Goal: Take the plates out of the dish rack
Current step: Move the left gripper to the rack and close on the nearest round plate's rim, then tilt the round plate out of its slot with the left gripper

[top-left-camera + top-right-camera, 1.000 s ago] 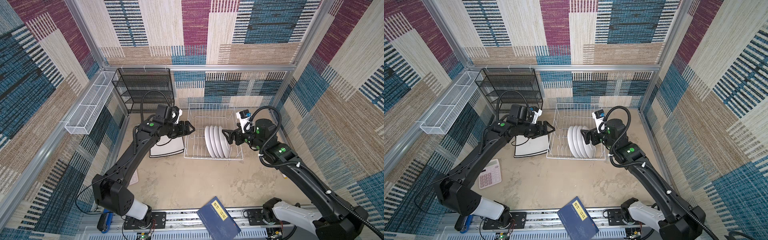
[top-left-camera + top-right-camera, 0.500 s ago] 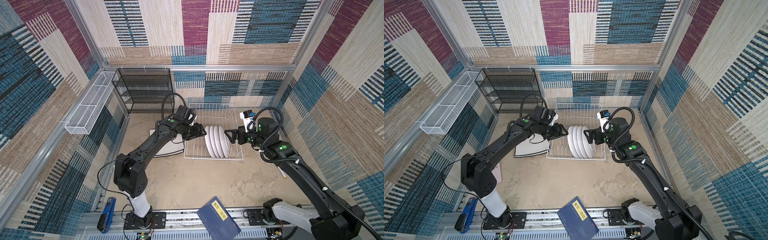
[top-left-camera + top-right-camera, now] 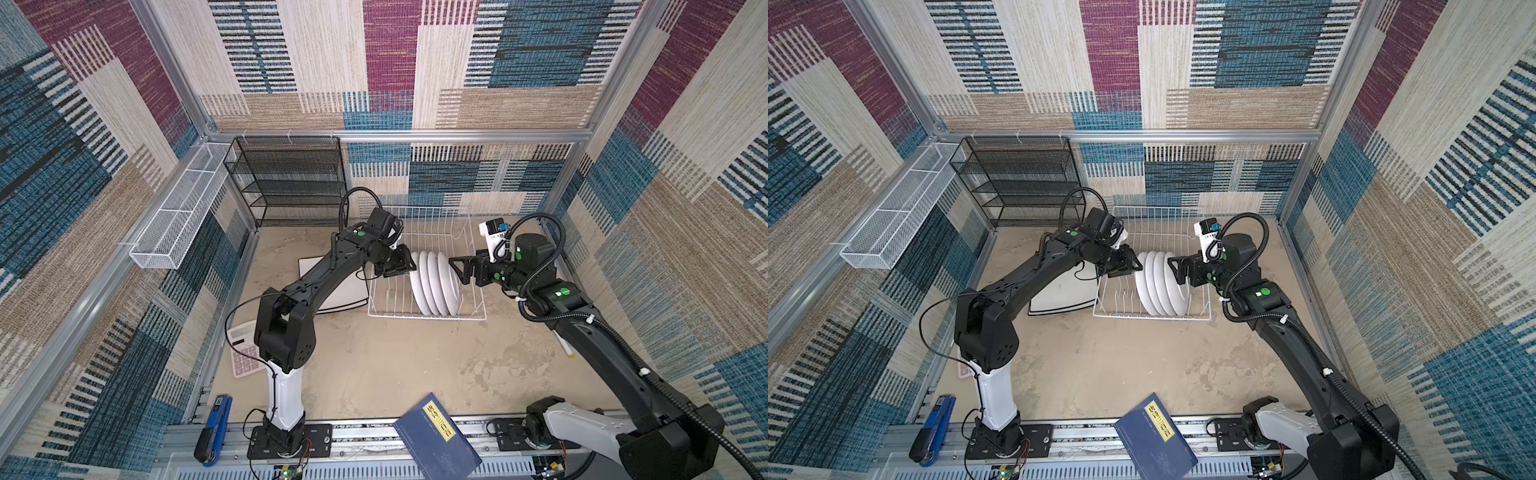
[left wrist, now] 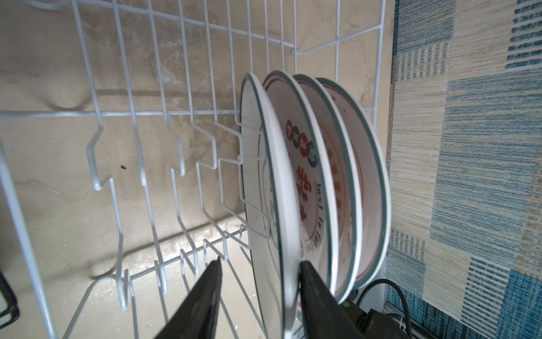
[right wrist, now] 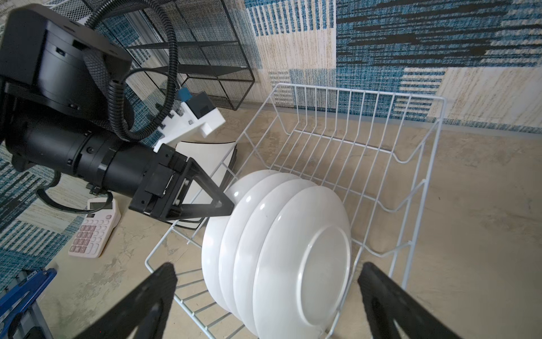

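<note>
I see four plates (image 3: 434, 286) upright in the rack (image 3: 428, 318), centre frame; left gripper (image 4: 261, 261) half-open astride the end plate (image 4: 278, 176), not clamped; right gripper (image 5: 267, 265) wide open, empty

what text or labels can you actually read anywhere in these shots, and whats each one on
"Just To Eat": roughly, curved black print on a round plate in the dish rack; partly hidden by the next rim, so uncertain.
Red characters on that plate's face: too cut off to read.
Yellow label on the blue book: characters too small to read.
Keys on the calculator: too small to read.
</note>
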{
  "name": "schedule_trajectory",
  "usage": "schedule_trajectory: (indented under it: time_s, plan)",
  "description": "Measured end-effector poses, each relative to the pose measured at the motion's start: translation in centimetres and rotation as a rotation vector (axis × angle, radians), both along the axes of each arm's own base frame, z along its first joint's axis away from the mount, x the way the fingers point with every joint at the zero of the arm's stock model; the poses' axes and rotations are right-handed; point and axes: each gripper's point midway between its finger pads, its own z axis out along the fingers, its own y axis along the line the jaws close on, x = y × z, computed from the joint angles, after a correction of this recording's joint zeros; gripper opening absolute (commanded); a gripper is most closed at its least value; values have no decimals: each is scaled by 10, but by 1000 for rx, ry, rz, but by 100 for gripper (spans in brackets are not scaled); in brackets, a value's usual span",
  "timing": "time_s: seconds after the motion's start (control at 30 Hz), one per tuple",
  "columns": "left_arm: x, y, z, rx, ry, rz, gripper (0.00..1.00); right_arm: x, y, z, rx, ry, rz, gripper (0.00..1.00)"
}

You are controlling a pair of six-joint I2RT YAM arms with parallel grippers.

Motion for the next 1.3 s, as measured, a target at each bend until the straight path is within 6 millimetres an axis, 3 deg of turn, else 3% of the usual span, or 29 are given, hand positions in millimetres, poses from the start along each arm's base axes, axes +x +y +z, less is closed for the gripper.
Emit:
schedule_trajectory:
  time_s: [0.47,0.83,1.3]
  plan:
    - [-12,-18,-19,6,42,19,31,10,4,9,33,-29,-1,99]
    - [-13,-23,-19,-39,50,87,23,10,4,6,43,-23,-3,99]
    - [-11,-33,-10,-94,45,92,2,16,5,7,50,-31,1,99]
